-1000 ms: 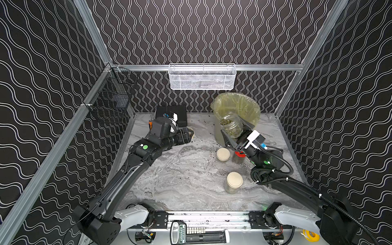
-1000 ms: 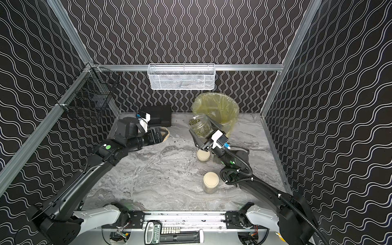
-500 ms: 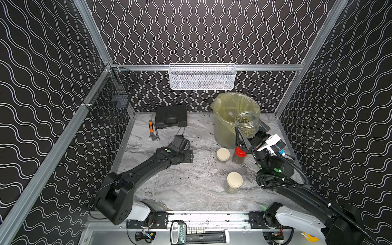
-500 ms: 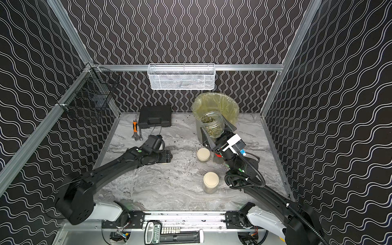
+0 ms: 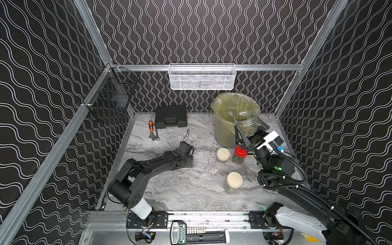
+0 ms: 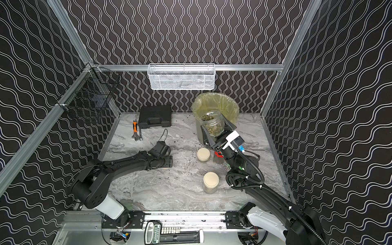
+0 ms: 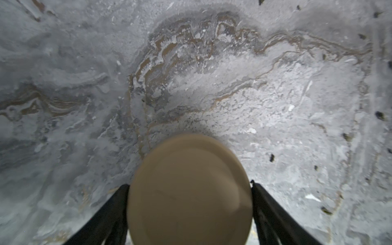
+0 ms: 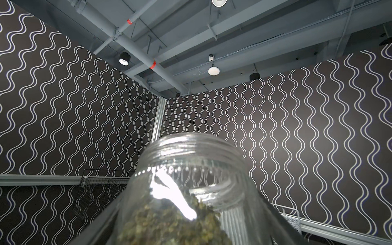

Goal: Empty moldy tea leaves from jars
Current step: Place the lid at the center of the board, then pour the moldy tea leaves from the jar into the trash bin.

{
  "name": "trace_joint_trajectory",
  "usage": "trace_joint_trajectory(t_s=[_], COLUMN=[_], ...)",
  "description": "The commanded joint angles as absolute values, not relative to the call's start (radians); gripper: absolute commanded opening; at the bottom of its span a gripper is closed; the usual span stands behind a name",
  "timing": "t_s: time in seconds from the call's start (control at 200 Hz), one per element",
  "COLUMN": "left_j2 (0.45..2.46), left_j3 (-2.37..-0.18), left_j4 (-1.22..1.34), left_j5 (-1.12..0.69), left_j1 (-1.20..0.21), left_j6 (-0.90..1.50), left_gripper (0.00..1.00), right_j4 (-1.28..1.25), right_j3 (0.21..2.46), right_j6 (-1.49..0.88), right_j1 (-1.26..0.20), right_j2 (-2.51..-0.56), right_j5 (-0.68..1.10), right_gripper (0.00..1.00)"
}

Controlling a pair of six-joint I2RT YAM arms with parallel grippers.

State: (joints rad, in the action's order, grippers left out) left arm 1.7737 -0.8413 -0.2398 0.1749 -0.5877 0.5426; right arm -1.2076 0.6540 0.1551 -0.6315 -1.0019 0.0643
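My right gripper (image 5: 248,133) is shut on an open clear jar (image 5: 246,123), lidless and leaning toward the bucket, held in front of its rim. Greenish-brown tea leaves (image 8: 169,222) fill its lower part. My left gripper (image 7: 189,184) is shut on a round beige lid (image 7: 188,195), close over the marbled table; in both top views that arm (image 5: 161,163) lies low across the table's middle. Two beige-lidded jars (image 5: 223,154) (image 5: 234,182) and a red-lidded jar (image 5: 239,153) stand right of centre. Dark specks (image 7: 379,115) dot the table.
A bucket lined with a yellow bag (image 5: 224,101) stands at the back right. A black case (image 5: 170,116) and an orange-handled wrench (image 5: 151,129) lie at the back left. A white mesh basket (image 5: 201,76) and a black wire basket (image 5: 110,101) hang on the walls.
My left arm swung from the back by the black case down to the table's middle with the lid. My right gripper carried the open jar to the right, up against the bucket.
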Motion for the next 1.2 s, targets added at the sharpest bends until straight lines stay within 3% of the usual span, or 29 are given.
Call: trace_joint_trajectory(t_s=[0.0, 0.175, 0.565, 0.886, 1.031, 1.196], left_j2=[1.795, 1.784, 1.446, 1.117, 1.096, 1.179], left_j3=[-0.830, -0.818, -0.849, -0.898, -0.994, -1.154], left_j4=[-0.173, -0.166, -0.265, -0.115, -0.139, -0.319], left_j5=[0.186, 0.172, 0.141, -0.289, -0.375, -0.333], left_j1=[-0.589, -0.588, -0.590, -0.604, -0.606, -0.605], left_j6=[0.536, 0.540, 0.515, 0.405, 0.289, 0.114], left_gripper=[0.70, 0.99, 0.99, 0.99, 0.99, 0.99], right_j4=[-1.200, -1.113, -0.730, -0.315, -0.091, 0.100], right_j3=[0.672, 0.701, 0.912, 1.215, 1.384, 1.529], right_j6=[0.161, 0.154, -0.012, -0.144, -0.149, -0.154], right_j1=[-0.627, -0.618, -0.495, -0.307, -0.254, -0.230], right_j2=[-0.994, -0.994, -1.052, -1.224, -1.337, -1.440], right_j5=[0.052, 0.032, 0.048, 0.066, 0.094, 0.098], right_gripper=[0.20, 0.20, 0.20, 0.18, 0.18, 0.16])
